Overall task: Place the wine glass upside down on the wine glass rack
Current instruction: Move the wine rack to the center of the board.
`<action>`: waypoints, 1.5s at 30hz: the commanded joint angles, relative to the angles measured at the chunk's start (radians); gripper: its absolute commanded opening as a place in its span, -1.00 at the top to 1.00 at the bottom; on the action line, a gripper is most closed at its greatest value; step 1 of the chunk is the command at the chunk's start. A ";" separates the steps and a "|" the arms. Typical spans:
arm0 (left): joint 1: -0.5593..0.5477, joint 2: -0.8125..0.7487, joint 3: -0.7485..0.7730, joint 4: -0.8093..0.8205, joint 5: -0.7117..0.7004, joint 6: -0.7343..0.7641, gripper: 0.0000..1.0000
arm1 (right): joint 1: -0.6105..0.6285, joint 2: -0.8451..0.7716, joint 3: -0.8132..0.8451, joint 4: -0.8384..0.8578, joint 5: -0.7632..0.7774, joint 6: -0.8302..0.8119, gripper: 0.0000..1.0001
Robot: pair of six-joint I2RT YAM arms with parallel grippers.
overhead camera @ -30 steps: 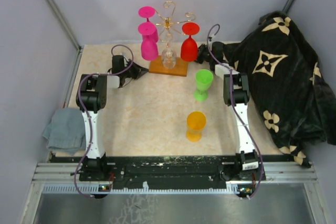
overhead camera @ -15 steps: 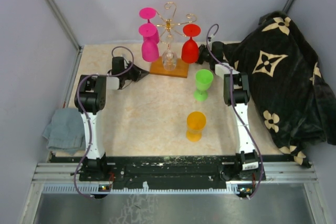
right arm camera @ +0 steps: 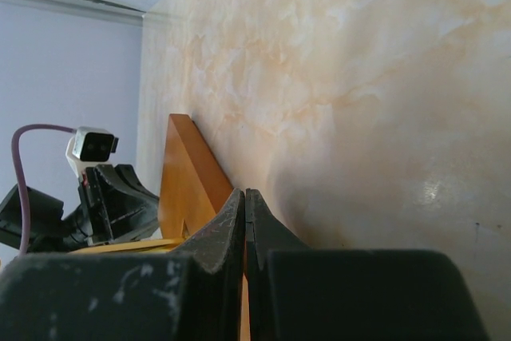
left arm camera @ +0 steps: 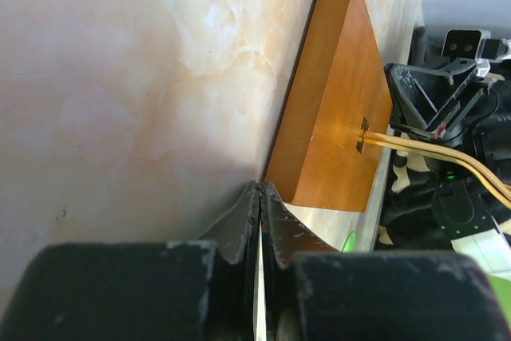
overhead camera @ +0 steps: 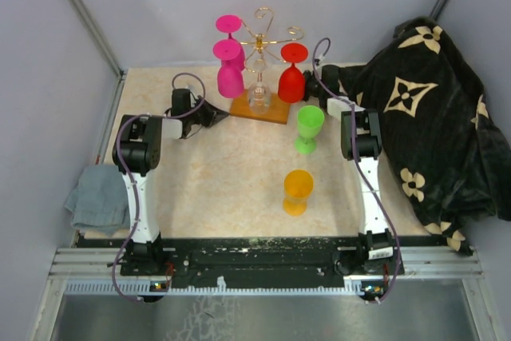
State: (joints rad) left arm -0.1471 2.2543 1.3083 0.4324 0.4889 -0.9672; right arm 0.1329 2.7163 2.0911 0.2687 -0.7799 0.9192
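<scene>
Currently I read both end effectors as pinched fully together, holding nothing. The left end effector (left arm camera: 261, 197) sits at a corner of the wine glass rack (overhead camera: 271, 111) base, and the right end effector (right arm camera: 244, 197) at its opposite side. The rack stands far-centre on the surface (overhead camera: 223, 173). Pink glasses (overhead camera: 230, 79), a red glass (overhead camera: 291, 83) and a clear glass (overhead camera: 258, 99) hang inverted. The green glass (overhead camera: 310, 124) and orange glass (overhead camera: 298, 185) stand upright.

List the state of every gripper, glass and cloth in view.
wine glass rack, upright.
left gripper, shut, empty, tips by the rack's base.
right gripper, shut, empty.
red glass, hung upside down on the rack.
pink glass, hung upside down on the rack.
clear glass, upside down at the rack's middle.
green glass, upright on the table.
orange glass, upright on the table.
black blanket, crumpled.
grey cloth, crumpled.
</scene>
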 commanded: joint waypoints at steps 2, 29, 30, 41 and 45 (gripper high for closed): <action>-0.029 -0.048 -0.030 -0.004 0.042 0.016 0.91 | 0.061 -0.043 -0.060 -0.057 -0.079 -0.013 1.00; -0.029 -0.094 -0.090 -0.005 0.040 0.024 0.92 | 0.072 -0.121 -0.241 0.041 -0.091 0.007 1.00; -0.029 -0.096 -0.091 -0.006 0.041 0.025 0.92 | 0.074 -0.126 -0.254 0.044 -0.091 0.007 1.00; -0.030 -0.115 -0.109 -0.012 0.044 0.028 0.93 | 0.079 -0.170 -0.330 0.071 -0.094 0.002 1.00; -0.029 -0.123 -0.117 -0.013 0.045 0.030 0.93 | 0.079 -0.182 -0.352 0.084 -0.093 0.006 1.00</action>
State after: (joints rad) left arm -0.1741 2.1799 1.2079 0.4179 0.5243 -0.9627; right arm 0.1535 2.5683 1.7870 0.4053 -0.8108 0.9115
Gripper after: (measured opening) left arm 0.037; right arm 0.004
